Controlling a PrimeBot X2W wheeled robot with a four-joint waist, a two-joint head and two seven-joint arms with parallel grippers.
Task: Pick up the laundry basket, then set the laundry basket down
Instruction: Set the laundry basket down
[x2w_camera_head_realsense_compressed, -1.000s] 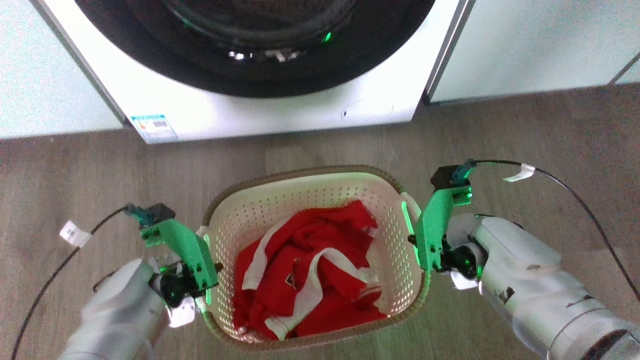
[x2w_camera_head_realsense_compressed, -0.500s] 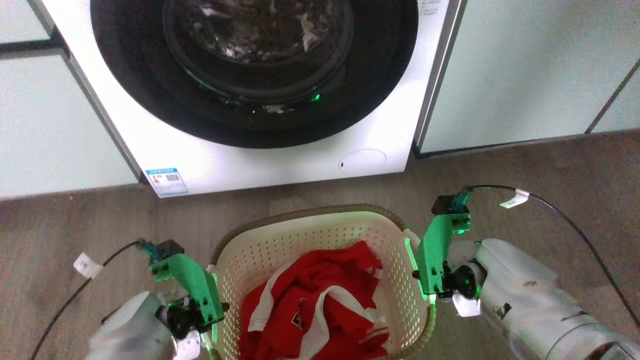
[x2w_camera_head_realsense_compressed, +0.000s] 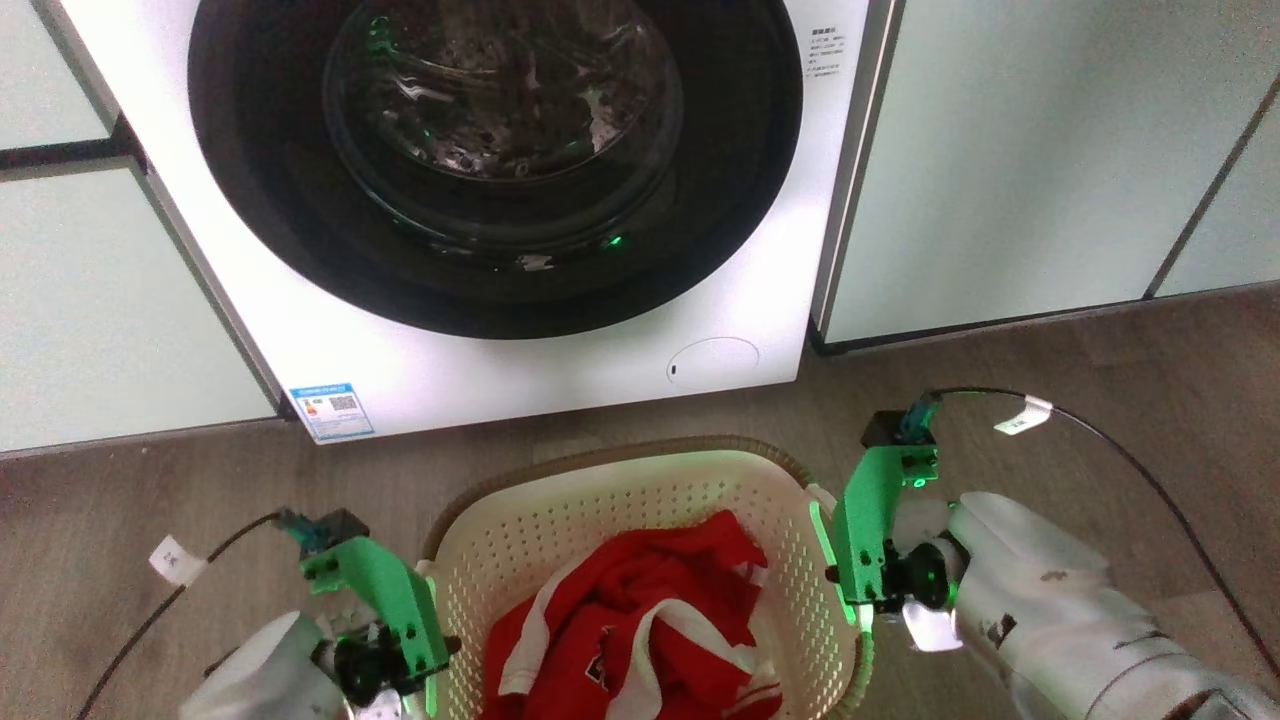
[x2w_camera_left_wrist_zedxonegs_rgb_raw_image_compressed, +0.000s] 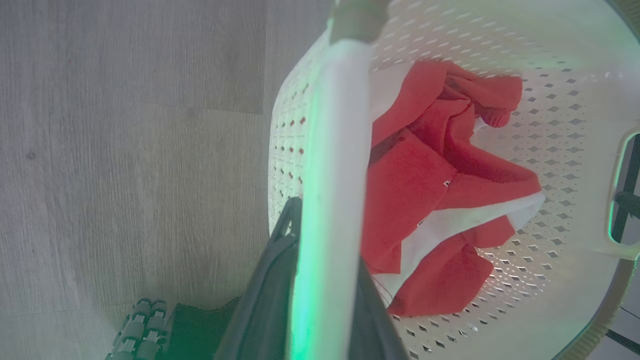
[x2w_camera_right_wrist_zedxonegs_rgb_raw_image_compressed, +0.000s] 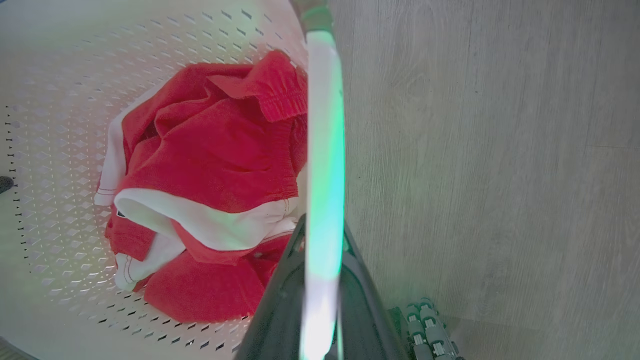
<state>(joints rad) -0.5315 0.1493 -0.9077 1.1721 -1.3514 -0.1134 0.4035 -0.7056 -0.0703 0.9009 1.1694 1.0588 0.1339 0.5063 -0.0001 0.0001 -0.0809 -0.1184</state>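
Cream-white perforated plastic laundry basket (x2w_camera_head_realsense_compressed: 620, 500) with brown woven rim sits between the arms, over the wood floor (x2w_camera_head_realsense_compressed: 1080, 380) before the white washing machine (x2w_camera_head_realsense_compressed: 770, 250), left gripper (x2w_camera_left_wrist_zedxonegs_rgb_raw_image_compressed: 320, 280) and right gripper (x2w_camera_right_wrist_zedxonegs_rgb_raw_image_compressed: 322, 260) each pinched narrow on its side's white loop handle (x2w_camera_left_wrist_zedxonegs_rgb_raw_image_compressed: 330, 175).

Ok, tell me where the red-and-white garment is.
The red-and-white garment lies crumpled inside the cream perforated plastic laundry basket, bottom centre of the head view, before the white front-loading washing machine.
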